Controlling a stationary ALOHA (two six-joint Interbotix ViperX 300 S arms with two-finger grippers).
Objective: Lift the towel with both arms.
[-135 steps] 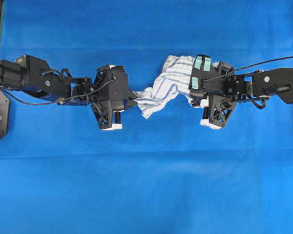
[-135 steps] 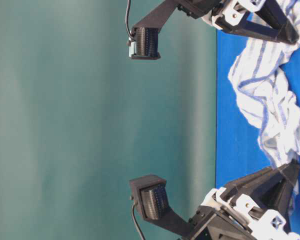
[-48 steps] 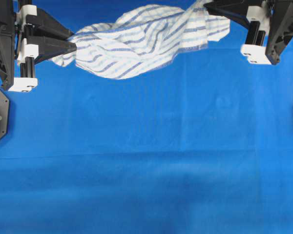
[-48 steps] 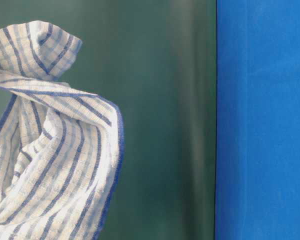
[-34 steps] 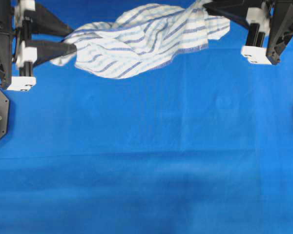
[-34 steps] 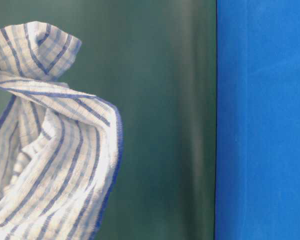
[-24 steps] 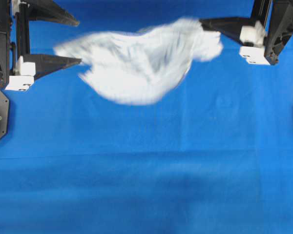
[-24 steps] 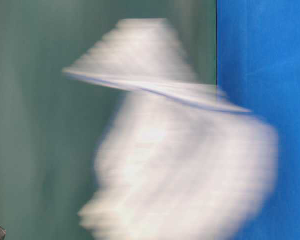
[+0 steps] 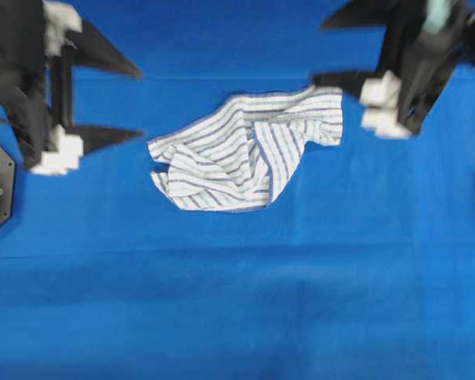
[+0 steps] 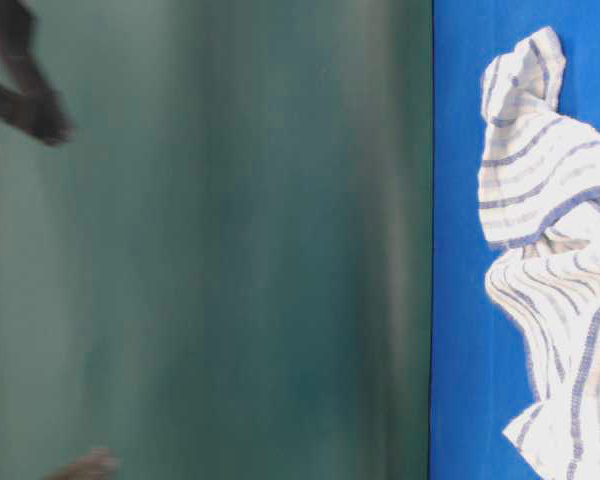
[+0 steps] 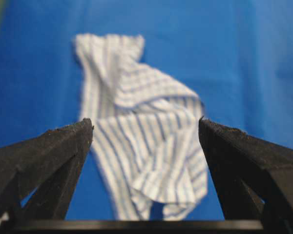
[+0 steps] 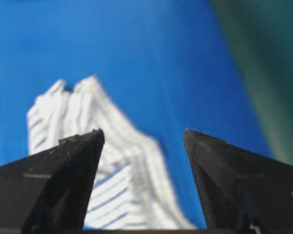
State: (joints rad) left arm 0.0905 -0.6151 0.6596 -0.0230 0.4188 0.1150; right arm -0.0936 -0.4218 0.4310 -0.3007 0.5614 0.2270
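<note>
- Towel (image 9: 245, 154) lying crumpled on the blue sheet (image 9: 237, 301) that covers the table, between the two arms, touched by neither.
- Creased and partly folded over itself; one corner reaching toward the right tool.
- Left tool (image 9: 131, 103) wide open, nothing between the fingers, held high above the level of the towel, apart from it.
- In the left wrist view, both fingers (image 11: 49, 161) spread far apart, with the towel (image 11: 141, 126) below and ahead of them.
- Right tool (image 9: 328, 47) also wide open and empty, held high above the level of the towel.
- In the right wrist view, towel (image 12: 102, 165) seen blurred behind the open fingers (image 12: 63, 180).
- In the table-level view, towel (image 10: 550, 250) resting flat on the sheet; only dark, blurred arm parts near the top and bottom left corners.
</note>
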